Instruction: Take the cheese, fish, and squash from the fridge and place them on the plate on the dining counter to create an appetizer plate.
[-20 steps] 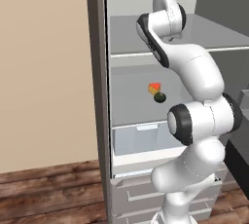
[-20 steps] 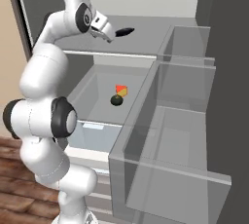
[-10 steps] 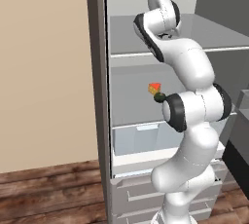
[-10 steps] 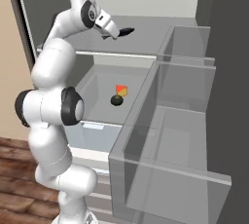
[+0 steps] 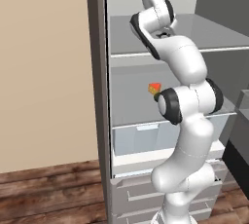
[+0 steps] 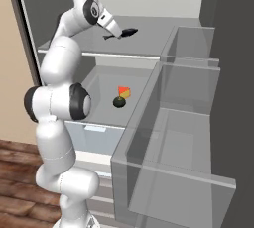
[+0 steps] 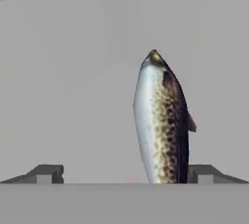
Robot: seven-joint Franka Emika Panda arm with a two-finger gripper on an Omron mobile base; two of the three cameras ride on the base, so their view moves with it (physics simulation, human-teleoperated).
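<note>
The white arm reaches into the open fridge (image 6: 149, 4), its hand (image 6: 120, 34) over the upper shelf with fingers spread apart, holding nothing. The fish (image 7: 161, 121) lies on that shelf between the 2 fingertips (image 7: 46, 173), head pointing away. On the shelf below, the cheese (image 6: 124, 92) sits just beside the dark green squash (image 6: 119, 102).

In the hand view the fish (image 7: 160, 121) is cut off at the bottom, its tail hidden. In the left base view the arm covers most of the squash. From the right base view the squash (image 6: 119, 102) is too small to show detail. The fridge (image 5: 97, 72) runs past the top edge of both base views
</note>
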